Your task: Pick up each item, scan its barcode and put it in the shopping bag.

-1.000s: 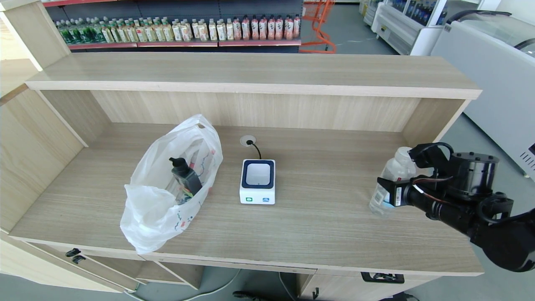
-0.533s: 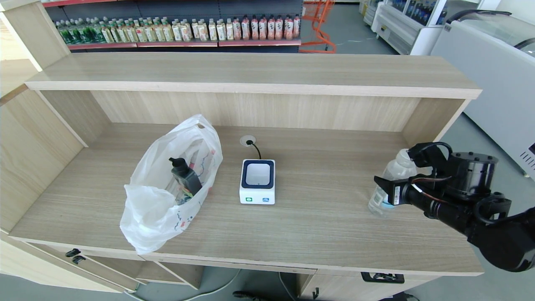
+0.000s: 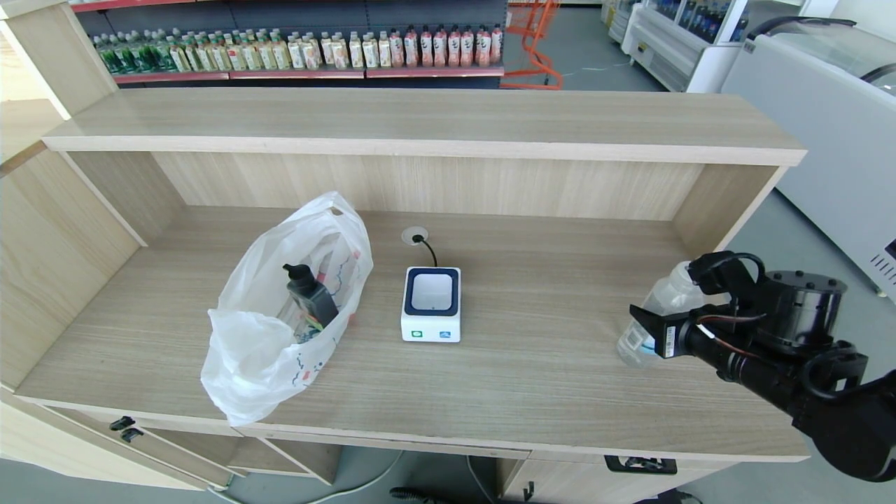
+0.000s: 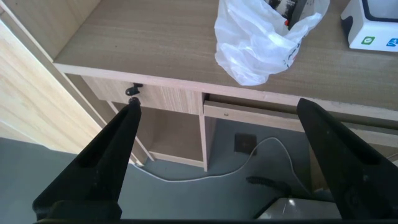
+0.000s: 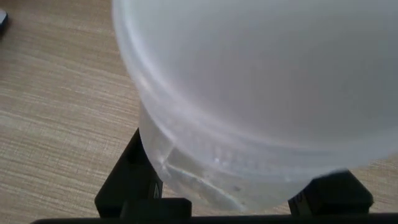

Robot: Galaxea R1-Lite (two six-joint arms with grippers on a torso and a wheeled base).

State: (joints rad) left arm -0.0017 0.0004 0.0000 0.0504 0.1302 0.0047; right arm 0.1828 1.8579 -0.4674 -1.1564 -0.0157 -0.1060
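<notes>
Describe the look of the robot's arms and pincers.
Right arm: black tubular links, a grey round joint cap ringed with bolts, looping black cables, thin red and white wires, a white printed sticker by the right pincer. Left pincer: two plain black tapering fingers.

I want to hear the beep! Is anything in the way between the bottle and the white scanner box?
Nothing visible. Only counter wood lies between the bottle and the scanner; the shopping bag sits beyond the scanner.
</notes>
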